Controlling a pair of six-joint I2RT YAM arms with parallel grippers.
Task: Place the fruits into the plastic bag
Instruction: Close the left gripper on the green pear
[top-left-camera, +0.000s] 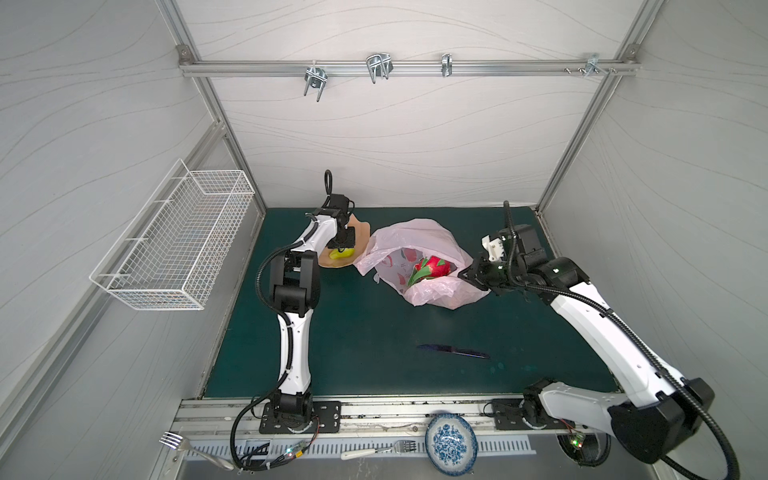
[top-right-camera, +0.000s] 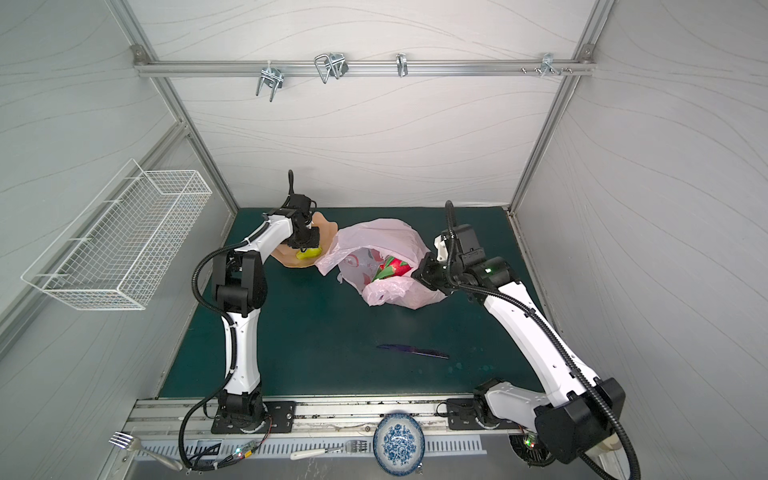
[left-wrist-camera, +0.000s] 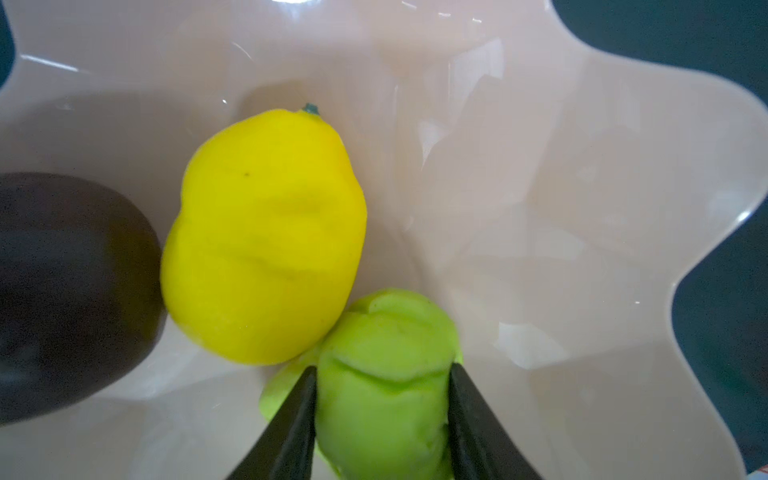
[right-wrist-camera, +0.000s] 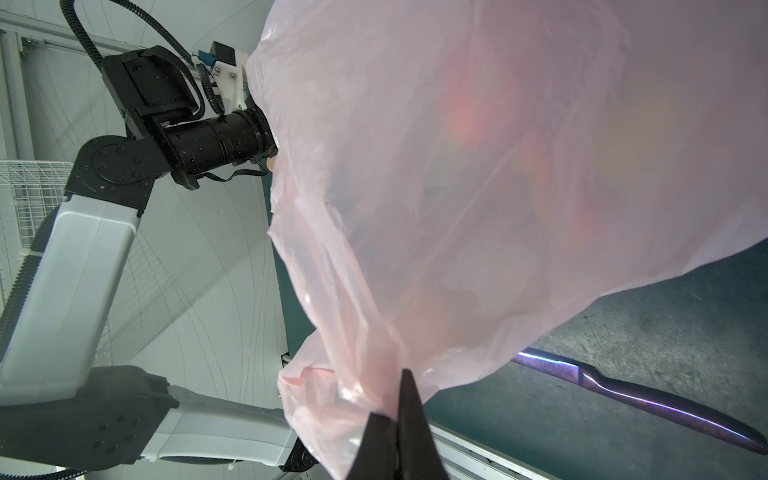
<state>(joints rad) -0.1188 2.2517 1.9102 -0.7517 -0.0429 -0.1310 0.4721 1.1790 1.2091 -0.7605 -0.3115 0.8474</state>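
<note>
Green mat (top-left-camera: 353, 332): our left gripper (left-wrist-camera: 383, 368) pinches a green pear (left-wrist-camera: 386, 332) in the bowl (left-wrist-camera: 540, 187); just right, our right gripper (right-wrist-camera: 404, 382) pinches open the plastic bag (top-left-camera: 415, 237).

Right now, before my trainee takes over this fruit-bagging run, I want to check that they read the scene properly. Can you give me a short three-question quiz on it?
1. Which fruit in the bowl sits between the jaws of the left gripper? A lemon, B green pear, C dark brown fruit.
2. True or false: the dragon fruit already lies inside the plastic bag.
3. Fill in: the right gripper is shut on the edge of the ____.
Key: 1 B. 2 True. 3 plastic bag.
</note>
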